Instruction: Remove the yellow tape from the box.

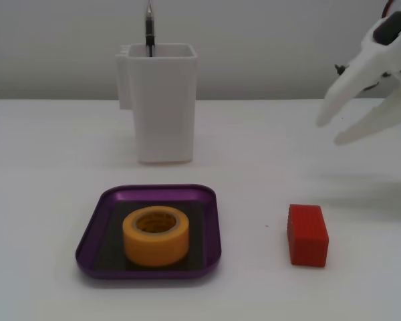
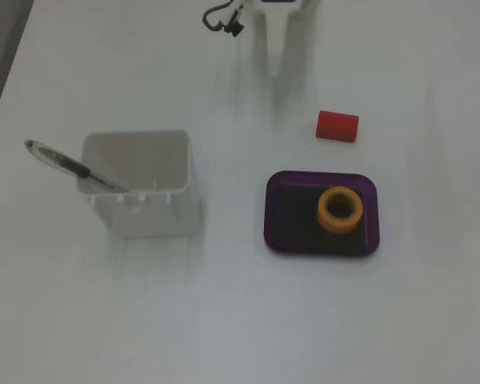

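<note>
Right now the yellow tape [image 1: 156, 235] lies flat, hole up, inside the purple box [image 1: 93, 231], resting on its dark bottom; from above, the roll [image 2: 340, 210] sits toward the three o'clock side of the box [image 2: 321, 246]. Off at about two o'clock from the box in the front fixed view, the white gripper [image 1: 331, 131] hangs above the table with its two fingers spread apart and nothing between them. A red block [image 1: 307, 235] lies at three o'clock of the box, apart from it. Behind, at twelve o'clock, stands a white container [image 1: 162, 107] with a pen [image 1: 148, 30] in it.
</note>
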Robot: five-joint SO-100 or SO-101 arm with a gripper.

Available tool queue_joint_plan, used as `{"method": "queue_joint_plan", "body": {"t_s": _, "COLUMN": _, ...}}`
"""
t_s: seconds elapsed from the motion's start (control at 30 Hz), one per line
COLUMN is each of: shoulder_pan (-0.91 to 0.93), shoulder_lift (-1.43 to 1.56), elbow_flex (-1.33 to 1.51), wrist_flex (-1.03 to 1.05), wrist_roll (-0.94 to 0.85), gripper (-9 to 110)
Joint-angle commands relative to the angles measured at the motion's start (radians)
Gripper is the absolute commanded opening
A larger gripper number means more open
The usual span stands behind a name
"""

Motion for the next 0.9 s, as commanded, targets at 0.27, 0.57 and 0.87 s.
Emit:
{"method": "queue_joint_plan", "body": {"t_s": 0.27, "shoulder_pan": 0.029, "shoulder_lift": -0.592, "elbow_flex": -0.506, "wrist_flex": -0.006, "wrist_roll": -0.152, "gripper": 11}}
{"method": "queue_joint_plan", "body": {"t_s": 0.57, "shoulder_pan": -0.209, "shoulder_lift": -1.411, "elbow_flex": -1.085, "wrist_flex": 0.123, "wrist_roll": -0.146, "gripper": 16}}
{"method": "queue_joint_plan", "body": {"t_s": 0.87, "shoulder_pan": -0.238, "shoulder_lift": -1.933, "elbow_flex": -1.480, "wrist_flex": 0.110, "wrist_roll": -0.115, "gripper": 15}}
